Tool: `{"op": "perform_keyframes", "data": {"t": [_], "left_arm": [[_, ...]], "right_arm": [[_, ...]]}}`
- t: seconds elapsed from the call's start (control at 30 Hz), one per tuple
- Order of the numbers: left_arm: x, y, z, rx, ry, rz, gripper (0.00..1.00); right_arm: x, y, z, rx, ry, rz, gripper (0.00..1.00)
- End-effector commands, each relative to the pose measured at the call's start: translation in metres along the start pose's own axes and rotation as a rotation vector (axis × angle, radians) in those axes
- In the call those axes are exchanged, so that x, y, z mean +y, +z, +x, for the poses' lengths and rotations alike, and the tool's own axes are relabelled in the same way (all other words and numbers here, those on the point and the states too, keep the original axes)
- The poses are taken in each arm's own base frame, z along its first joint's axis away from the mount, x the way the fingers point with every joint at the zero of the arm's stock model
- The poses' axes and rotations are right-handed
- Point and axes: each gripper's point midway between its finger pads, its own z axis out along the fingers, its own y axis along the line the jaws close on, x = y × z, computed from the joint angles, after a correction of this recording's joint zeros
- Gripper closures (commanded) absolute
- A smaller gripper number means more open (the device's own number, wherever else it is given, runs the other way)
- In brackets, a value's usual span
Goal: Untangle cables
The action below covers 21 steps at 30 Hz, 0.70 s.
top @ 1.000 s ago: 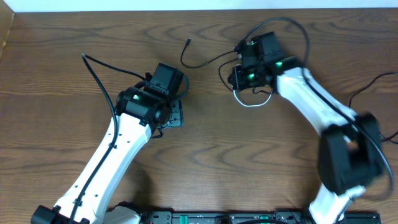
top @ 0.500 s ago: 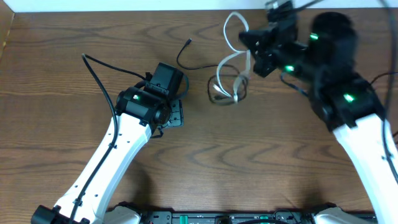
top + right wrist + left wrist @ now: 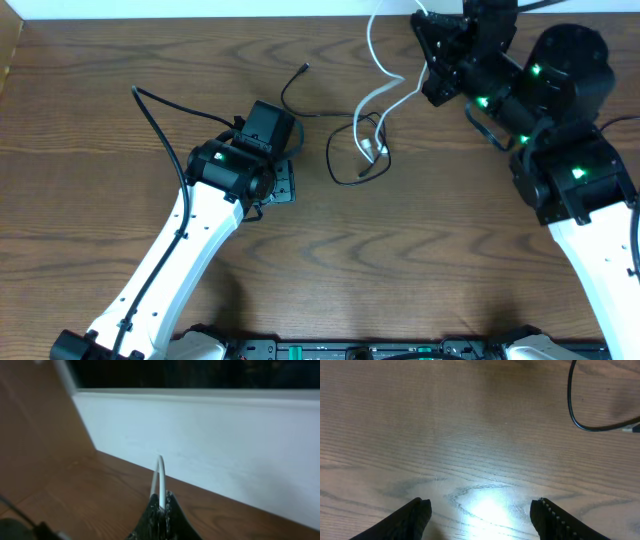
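Observation:
My right gripper [image 3: 427, 72] is raised over the table's far edge and shut on the white cable [image 3: 377, 98]. The cable hangs in a loop from the fingers down to its plug end, which rests on the black cable [image 3: 340, 172]. In the right wrist view the gripper [image 3: 161, 506] pinches the white cable [image 3: 160, 477] between closed fingertips. The black cable lies in a loose loop mid-table, with one plug [image 3: 303, 69] to the upper left. My left gripper [image 3: 283, 184] is open and empty, low over bare wood [image 3: 482, 506]. A bend of the black cable [image 3: 572, 407] shows ahead of it.
The left arm's thick black wire [image 3: 158, 126] arcs over the left of the table. More arm wires [image 3: 598, 137] lie at the right edge. A white wall [image 3: 210, 435] runs along the table's back edge.
My right gripper has risen and moved back and right with the white cable, drawing it up from the black loop. The black cable slid slightly. The left arm has not moved.

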Motion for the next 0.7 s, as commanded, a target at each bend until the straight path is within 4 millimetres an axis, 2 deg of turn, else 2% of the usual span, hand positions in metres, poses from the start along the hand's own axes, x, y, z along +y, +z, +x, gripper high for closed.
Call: {"op": "perform_keyframes", "data": {"t": [0.0,0.1,0.23,0.4,0.47,0.6,0.67], "left_arm": [[0.001,0.004,0.002,0.013,0.012,-0.01,0.31],[0.001,0.004,0.002,0.014,0.012,-0.01,0.31],[0.001,0.004,0.002,0.013,0.012,-0.01,0.31],[0.001,0.004,0.002,0.013,0.012,-0.01,0.31],[0.001,0.004,0.002,0.014,0.012,-0.01,0.31],[0.001,0.004,0.002,0.014,0.012,-0.01,0.31],[0.001,0.004,0.002,0.014,0.012,-0.01,0.31]], "right_arm": [[-0.028,0.007,0.009,0.024,0.007,0.153,0.99],[-0.047,0.011,0.035,0.109,0.022,0.243,0.99],[-0.049,0.022,0.055,0.165,0.094,0.239,0.99],[-0.027,0.037,0.039,0.088,0.208,0.093,0.99],[-0.024,0.04,0.03,0.053,0.26,0.074,0.99],[-0.029,0.042,0.027,0.021,0.423,0.102,0.99],[-0.049,0.039,0.039,0.023,0.58,0.225,0.99]]}}
